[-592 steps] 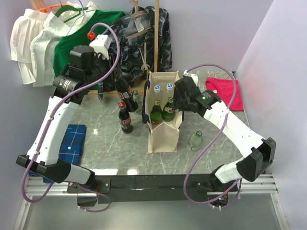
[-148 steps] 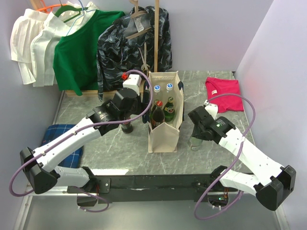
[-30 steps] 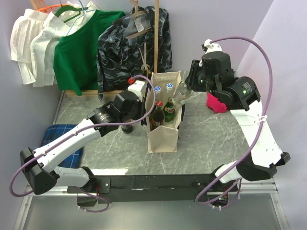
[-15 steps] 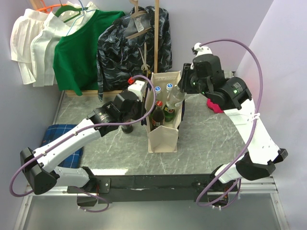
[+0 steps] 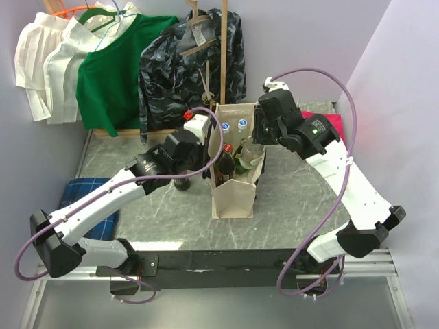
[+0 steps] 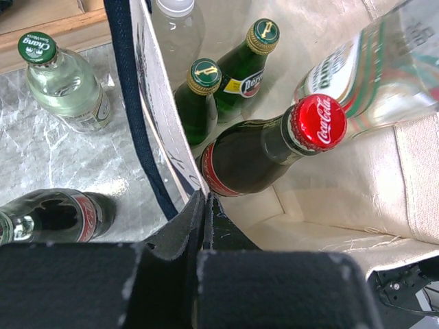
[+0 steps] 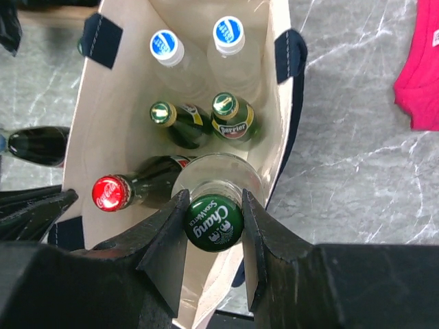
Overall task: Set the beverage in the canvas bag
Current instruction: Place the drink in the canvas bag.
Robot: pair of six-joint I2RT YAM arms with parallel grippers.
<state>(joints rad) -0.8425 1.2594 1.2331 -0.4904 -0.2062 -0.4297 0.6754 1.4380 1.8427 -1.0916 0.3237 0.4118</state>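
Right claw [image 7: 212, 214] gripped the neck of the Chang bottle [image 7: 217, 175], apparently heavy, slick glass; left claw [image 6: 204, 207] pinched the canvas bag [image 7: 113, 89].

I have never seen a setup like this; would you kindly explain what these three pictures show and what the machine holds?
These show two robot arms bolted to the near edge of a table, each ending in a two-finger gripper. The wide picture comes from a fixed camera above and behind the arms; the other two come from cameras on the wrists, looking past each arm's own fingers. On the table stands a canvas bag holding two blue-capped water bottles, two green bottles and a red-capped cola bottle. The left gripper pinches one wall of the bag. The right gripper holds a clear Chang bottle by its top, in the bag's mouth. Outside the bag are a second Chang bottle, a second cola bottle, a blue cloth and a pink garment.
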